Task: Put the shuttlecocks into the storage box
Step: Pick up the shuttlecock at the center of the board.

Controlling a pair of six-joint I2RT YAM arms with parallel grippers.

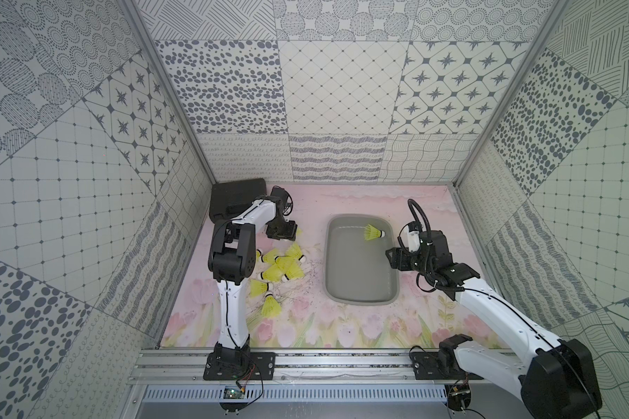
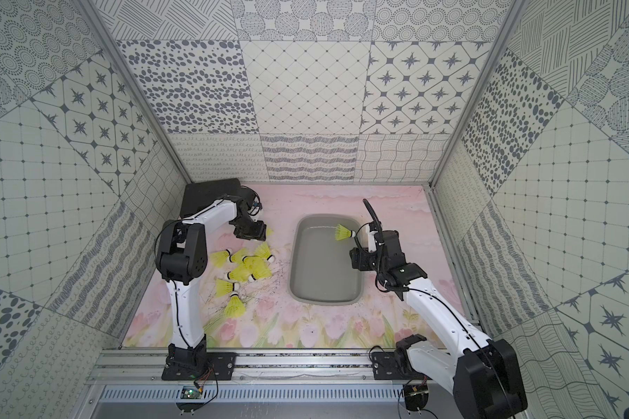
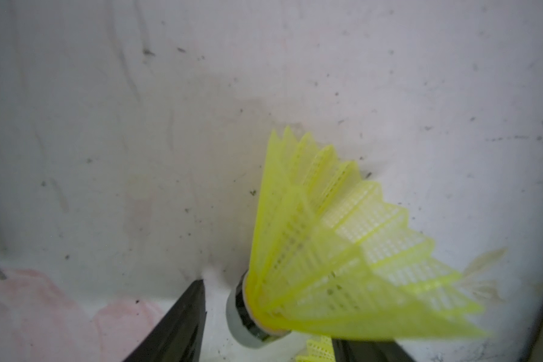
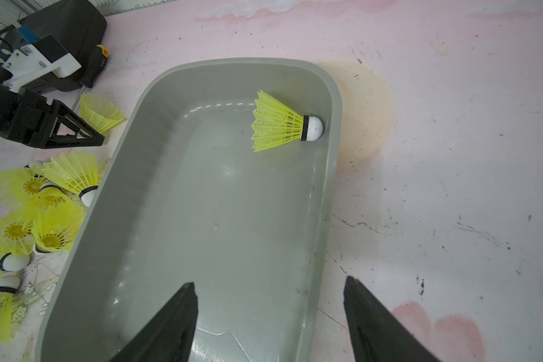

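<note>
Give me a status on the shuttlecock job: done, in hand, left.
Done: one shuttlecock lies in the storage box. In hand: the left gripper straddles a second shuttlecock on the mat, jaws not yet closed on it; the right gripper hangs open over the box's edge. Left: the pile beside the box.

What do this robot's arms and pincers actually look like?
The left arm and right arm are white shells with chunky black joints. A thin black cable traces the left arm; a ribbed black hose loops above the right. The left gripper and right gripper have tapering black fingers.
</note>
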